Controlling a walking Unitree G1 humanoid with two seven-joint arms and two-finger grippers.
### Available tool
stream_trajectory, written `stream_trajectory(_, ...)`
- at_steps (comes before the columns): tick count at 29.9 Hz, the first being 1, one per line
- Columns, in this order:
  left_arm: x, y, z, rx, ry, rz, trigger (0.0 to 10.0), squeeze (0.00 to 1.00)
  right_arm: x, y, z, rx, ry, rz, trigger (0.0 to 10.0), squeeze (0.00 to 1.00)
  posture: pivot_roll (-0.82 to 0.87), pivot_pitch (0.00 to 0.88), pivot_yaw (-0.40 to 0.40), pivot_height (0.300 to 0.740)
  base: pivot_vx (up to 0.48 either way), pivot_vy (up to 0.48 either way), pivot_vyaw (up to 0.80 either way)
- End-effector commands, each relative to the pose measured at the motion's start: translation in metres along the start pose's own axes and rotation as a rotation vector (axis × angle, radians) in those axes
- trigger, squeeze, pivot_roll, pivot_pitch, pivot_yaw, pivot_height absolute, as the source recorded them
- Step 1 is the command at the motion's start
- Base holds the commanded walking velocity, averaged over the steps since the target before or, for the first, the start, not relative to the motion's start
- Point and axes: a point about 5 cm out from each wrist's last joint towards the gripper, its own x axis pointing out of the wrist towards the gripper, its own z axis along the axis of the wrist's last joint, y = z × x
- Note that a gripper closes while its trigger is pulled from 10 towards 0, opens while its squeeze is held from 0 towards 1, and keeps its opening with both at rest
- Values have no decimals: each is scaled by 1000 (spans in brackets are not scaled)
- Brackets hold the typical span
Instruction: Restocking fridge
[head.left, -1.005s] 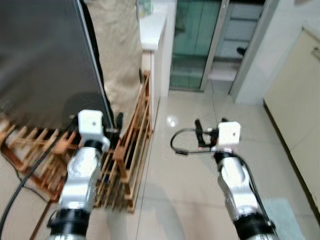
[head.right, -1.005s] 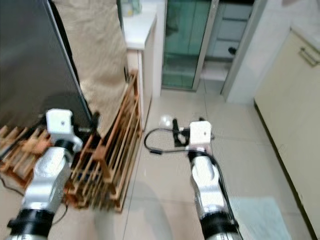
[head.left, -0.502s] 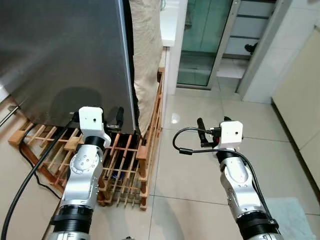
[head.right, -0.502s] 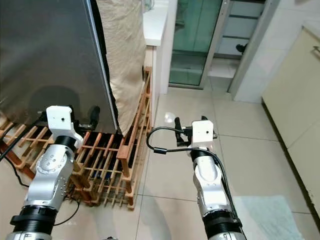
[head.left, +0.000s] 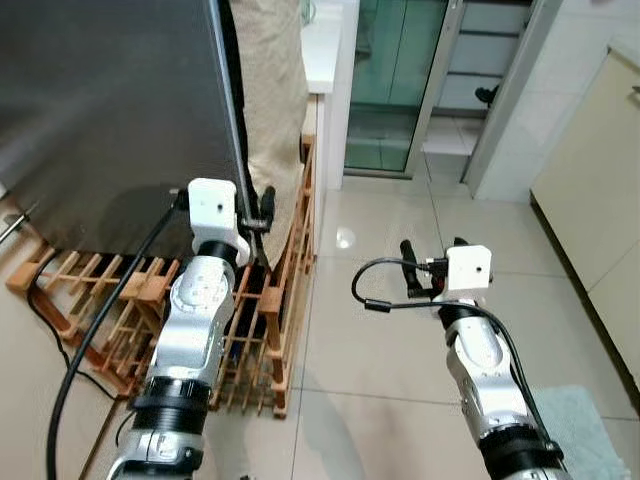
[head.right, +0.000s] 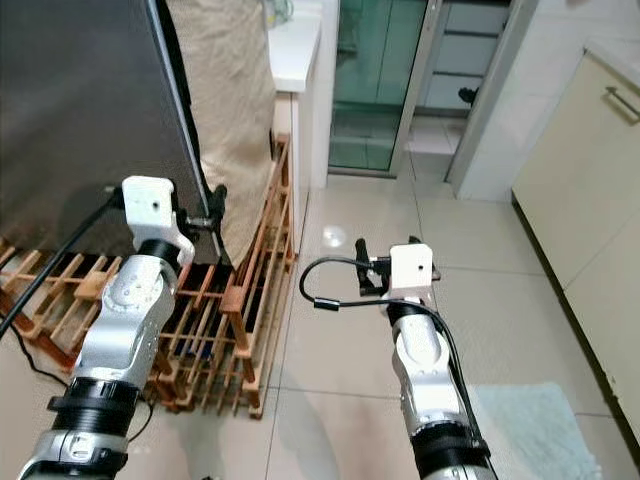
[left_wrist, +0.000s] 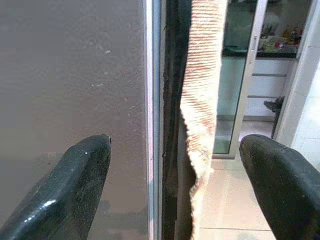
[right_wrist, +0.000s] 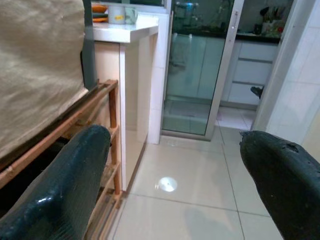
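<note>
left gripper (left_wrist: 175, 170): wide open, empty, straddling fridge door (head.left: 110, 100) edge at 11 o'clock | right gripper (right_wrist: 175, 165): wide open, empty, 1 o'clock

The fridge (head.left: 110, 100) stands tall at the robot's left, a dark grey, brushed-metal box with a thin silvery strip down its front corner edge. Its door looks shut. It sits raised on a slatted wooden pallet (head.left: 280, 290) on the tiled floor. A beige woven cloth (head.left: 270, 90) hangs down its far side, draping toward the pallet.
</note>
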Motion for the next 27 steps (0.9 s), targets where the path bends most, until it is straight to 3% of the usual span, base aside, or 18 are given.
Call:
stream_trajectory(1, 4, 1, 3, 0, 4, 21, 10000, 0, -2, -2, -2, 2, 5, -1, 10000, 0, -38, 0, 11, 740, 0, 0, 0)
stream_trajectory(17, 28, -8, 29, -65, -49, -16, 10000, 0, -7, -4, -6, -3, 18, -1, 10000, 0, -55, 0, 18, 740, 0, 0, 0)
stream_trajectory(27, 43, -20, 36, -63, -64, -33, 10000, 0, -9, 11, -3, 13, 6, 147, 10000, 0, -69, 0, 24, 740, 0, 0, 0)
